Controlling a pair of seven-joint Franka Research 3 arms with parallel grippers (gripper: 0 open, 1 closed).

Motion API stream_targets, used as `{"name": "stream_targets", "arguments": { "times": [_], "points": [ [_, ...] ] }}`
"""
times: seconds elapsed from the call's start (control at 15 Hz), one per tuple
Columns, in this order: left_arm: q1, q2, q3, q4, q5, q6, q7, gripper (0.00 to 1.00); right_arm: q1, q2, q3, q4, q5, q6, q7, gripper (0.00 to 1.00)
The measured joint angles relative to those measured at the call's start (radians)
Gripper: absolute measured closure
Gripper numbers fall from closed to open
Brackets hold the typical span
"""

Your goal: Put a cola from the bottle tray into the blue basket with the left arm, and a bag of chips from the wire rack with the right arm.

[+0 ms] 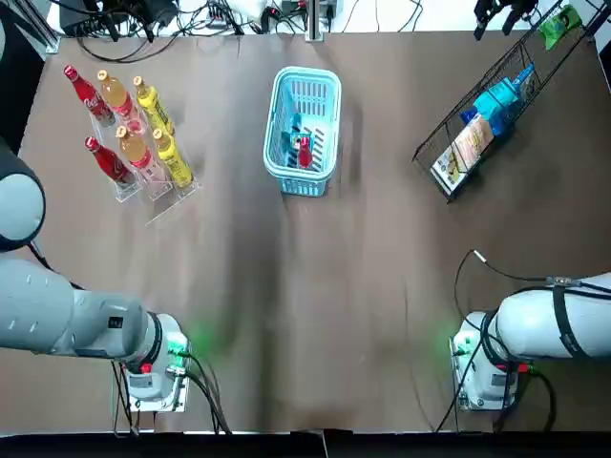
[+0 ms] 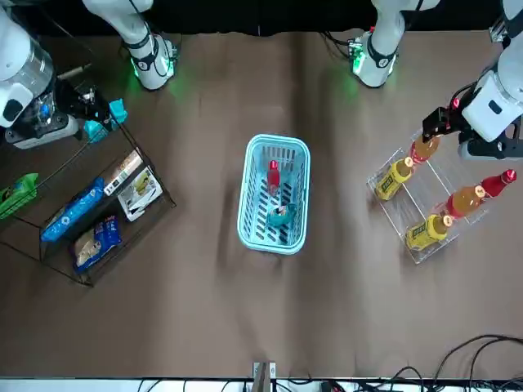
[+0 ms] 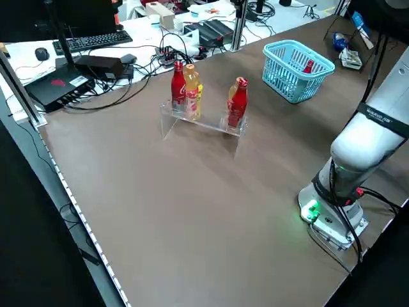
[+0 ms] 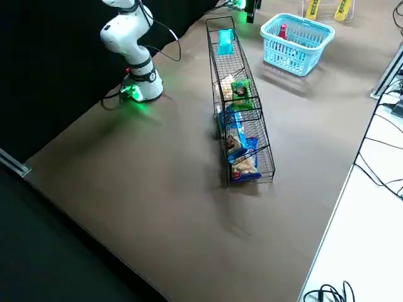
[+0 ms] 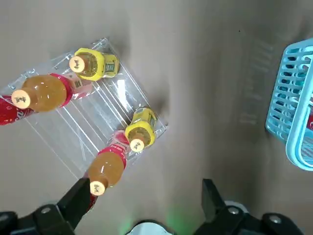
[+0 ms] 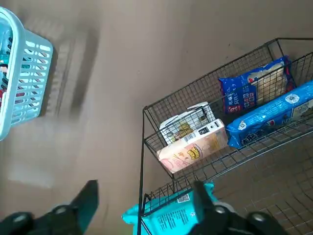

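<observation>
Cola bottle [image 1: 305,151], red, is inside the blue basket [image 1: 307,72] at the centre of the table [image 1: 315,305]. A teal packet [image 2: 280,215] lies beside it in the same basket; what the packet contains cannot be made out. Bottle tray [image 5: 98,115], clear plastic, stands well to the robot's left of the basket and holds two more red colas [image 1: 86,93], two orange bottles [image 1: 134,145] and two yellow bottles [image 1: 172,157]. Left gripper [image 5: 146,185] hangs above the tray, jaws wide apart and empty, touching no bottle. Wire rack [image 6: 143,147] lies well to the robot's right of the basket, running diagonally toward the far right corner of the table. It holds a cream pack [image 6: 193,147], blue bags [image 6: 254,90], a teal bag [image 6: 166,215] and, at its far end, a green bag [image 2: 18,194]. Right gripper [image 6: 145,186] hangs over the rack, jaws spread and holding nothing, with the teal bag close under one finger [image 6: 203,196]. Both arm bases sit at the near edge of the table.
</observation>
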Motion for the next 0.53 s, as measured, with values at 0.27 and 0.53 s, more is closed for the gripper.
{"name": "stream_targets", "arguments": {
  "times": [0.27,0.53],
  "points": [
    [-0.001,0.001,0.000,0.000,0.000,0.000,0.000,0.00,0.000,0.000,0.003,0.000,0.000,0.002,0.000,0.00],
    [-0.002,0.004,-0.001,0.000,0.000,0.000,0.000,0.00,0.000,0.000,0.003,0.000,-0.001,-0.001,0.016,0.00]
  ]
}}
